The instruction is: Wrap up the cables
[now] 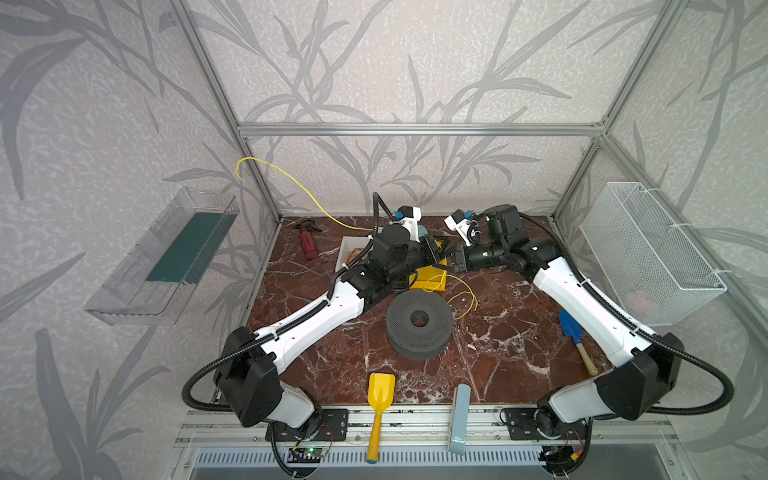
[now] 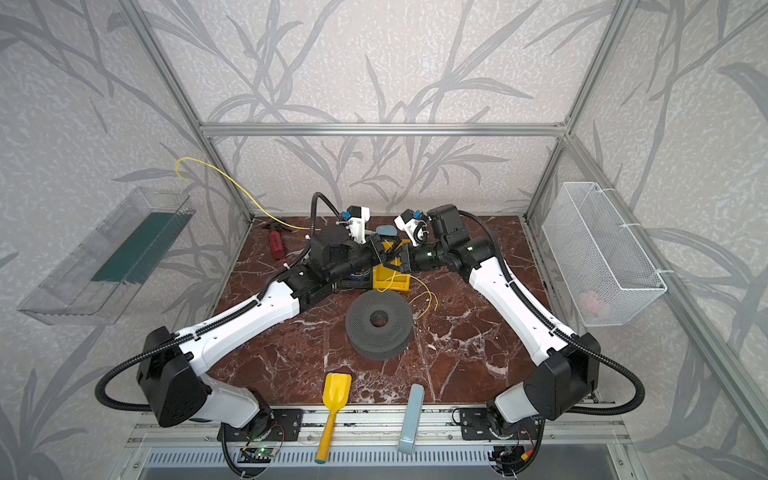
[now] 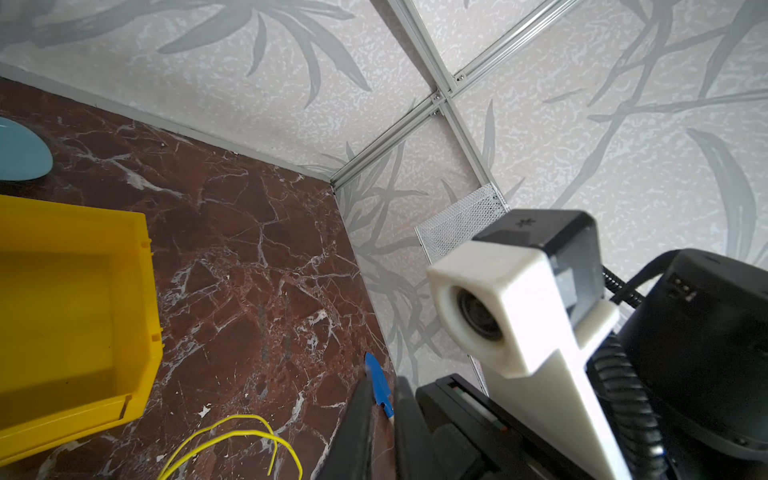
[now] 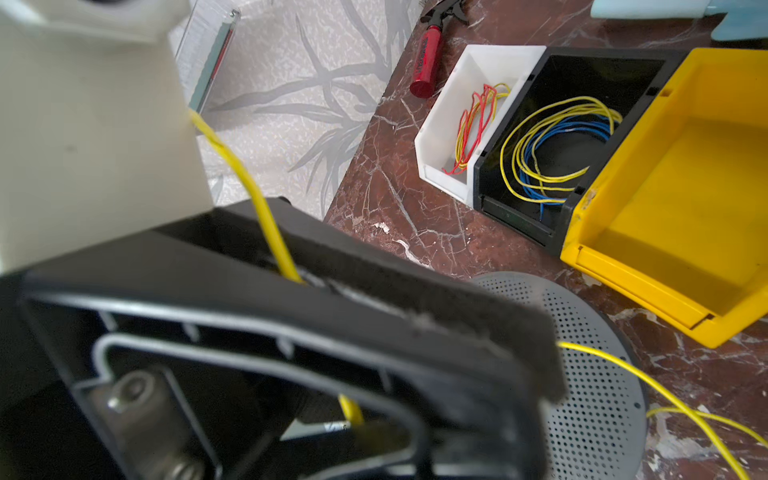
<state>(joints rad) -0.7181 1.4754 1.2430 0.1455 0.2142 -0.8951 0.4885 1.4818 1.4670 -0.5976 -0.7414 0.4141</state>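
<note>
Pale-yellow wire (image 1: 299, 187), thin and springy, is arcing through the air from high on the left side down to the two grippers. They are meeting above the yellow plastic bin (image 1: 432, 279). The wire's other end is lying in loose loops on the marble tabletop (image 1: 498, 349), just beside the grey perforated spool (image 1: 419, 324). Right gripper is pressing its fuzzy black pads (image 4: 415, 286) together on the wire, which is entering at one side and leaving at the other. Right gripper (image 1: 454, 258) is squeezing fully together, with a blurred stretch of the wire running into its tips. Beyond, a black bin (image 4: 519, 218) is holding a blue-and-yellow coil (image 4: 528, 166), and a white bin (image 4: 436, 133) is holding a red-and-orange coil (image 4: 473, 120).
</note>
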